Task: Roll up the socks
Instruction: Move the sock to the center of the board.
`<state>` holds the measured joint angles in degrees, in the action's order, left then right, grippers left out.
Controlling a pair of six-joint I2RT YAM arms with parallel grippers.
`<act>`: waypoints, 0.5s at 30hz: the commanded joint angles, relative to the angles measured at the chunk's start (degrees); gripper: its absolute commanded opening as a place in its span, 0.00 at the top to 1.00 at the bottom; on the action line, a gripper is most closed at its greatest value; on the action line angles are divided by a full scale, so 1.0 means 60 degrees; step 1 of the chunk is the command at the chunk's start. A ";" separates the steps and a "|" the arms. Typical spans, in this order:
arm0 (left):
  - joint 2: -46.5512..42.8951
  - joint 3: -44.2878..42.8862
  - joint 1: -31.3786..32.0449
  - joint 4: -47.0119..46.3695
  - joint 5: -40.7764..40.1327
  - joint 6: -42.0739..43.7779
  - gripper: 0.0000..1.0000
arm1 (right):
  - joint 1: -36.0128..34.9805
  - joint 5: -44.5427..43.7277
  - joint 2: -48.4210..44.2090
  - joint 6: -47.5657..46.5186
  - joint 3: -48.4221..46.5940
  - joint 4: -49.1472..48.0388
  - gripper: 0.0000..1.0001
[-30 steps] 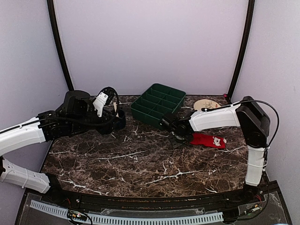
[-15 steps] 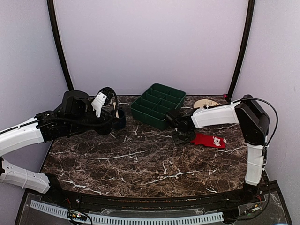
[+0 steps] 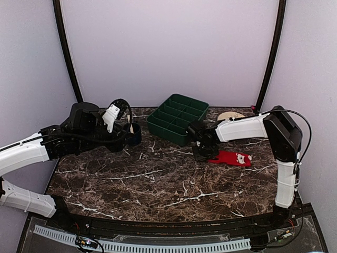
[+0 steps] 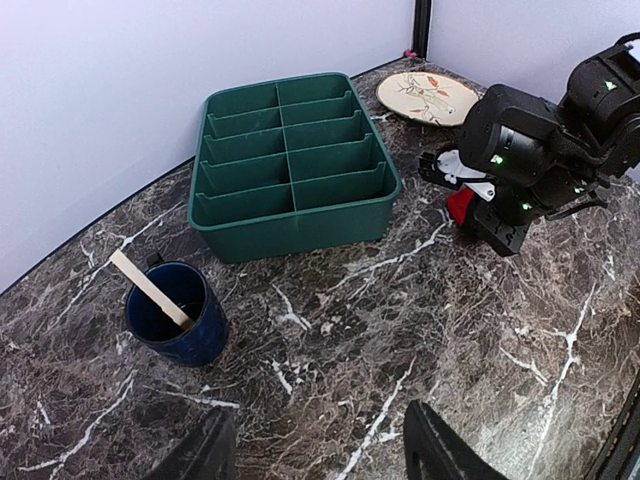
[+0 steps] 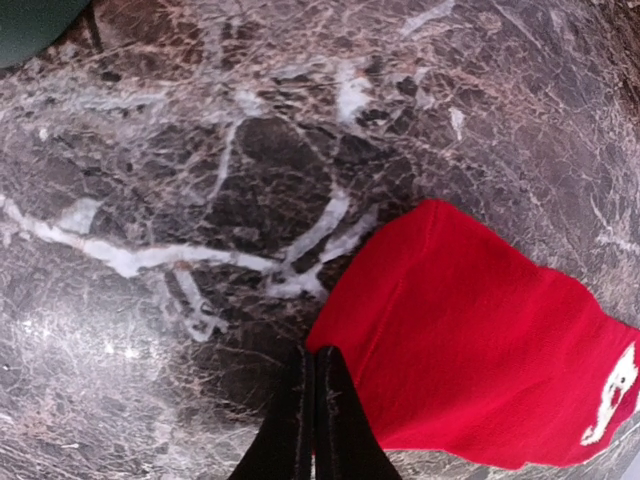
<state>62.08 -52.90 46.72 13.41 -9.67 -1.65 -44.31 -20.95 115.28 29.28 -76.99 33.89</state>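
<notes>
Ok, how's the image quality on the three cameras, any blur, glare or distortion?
Top external: even soft light, sharp, only faint shadows on the table. Left wrist: crisp, the tray clear, some wide-angle stretch toward the edges. Right wrist: very close, the marble bulged by the lens and softer toward the corners, small glints lower left, the red sock saturated but in focus.

— How's the light?
— Bright, even and soft. Shadows are weak and diffuse, with a pale sheen on the table (image 3: 158, 182).
— Sharpness?
— The overhead view is crisp. The right wrist view bows at its edges, and the right pincer (image 5: 310, 352) shows as a dark silhouette.
</notes>
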 commanded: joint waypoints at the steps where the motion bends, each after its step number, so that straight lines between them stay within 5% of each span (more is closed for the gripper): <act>1: -0.0397 0.0307 -0.0023 0.0009 -0.0254 0.0172 0.40 | -0.0607 0.0754 -0.0137 0.0119 -0.0135 0.0353 1.00; 15: -0.1365 0.0790 -0.0023 0.0457 -0.0425 -0.0322 0.40 | -0.3304 0.1977 0.1450 0.1047 -0.3266 0.0392 1.00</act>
<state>56.95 -49.74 46.72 13.91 -11.35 -1.78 -60.10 -12.05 119.35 33.17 -90.87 36.99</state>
